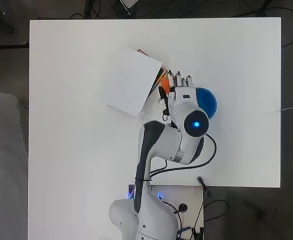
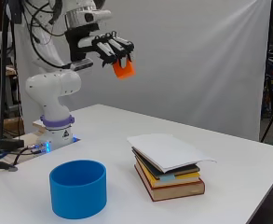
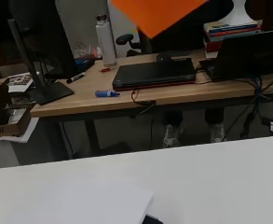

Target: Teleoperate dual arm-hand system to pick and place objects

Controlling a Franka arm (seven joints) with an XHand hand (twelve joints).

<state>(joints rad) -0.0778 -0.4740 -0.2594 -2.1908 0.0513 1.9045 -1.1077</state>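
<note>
My hand (image 2: 109, 48) is raised high above the table with its fingers curled round an orange block (image 2: 124, 70). The block also fills the edge of the wrist view as an orange shape (image 3: 154, 14). From overhead the hand (image 1: 178, 85) hovers between the stack of books (image 1: 133, 82) and the blue cup (image 1: 206, 101), and a sliver of the orange block (image 1: 162, 80) shows beside its fingers. In the side view the blue cup (image 2: 78, 188) stands near the front of the table, with the book stack (image 2: 168, 170) to its right, a white sheet on top.
The white table (image 1: 76, 150) extends widely around the books and cup. The wrist view looks past the table's edge (image 3: 196, 154) to a wooden desk (image 3: 126, 100) with a laptop and a bottle in the room behind.
</note>
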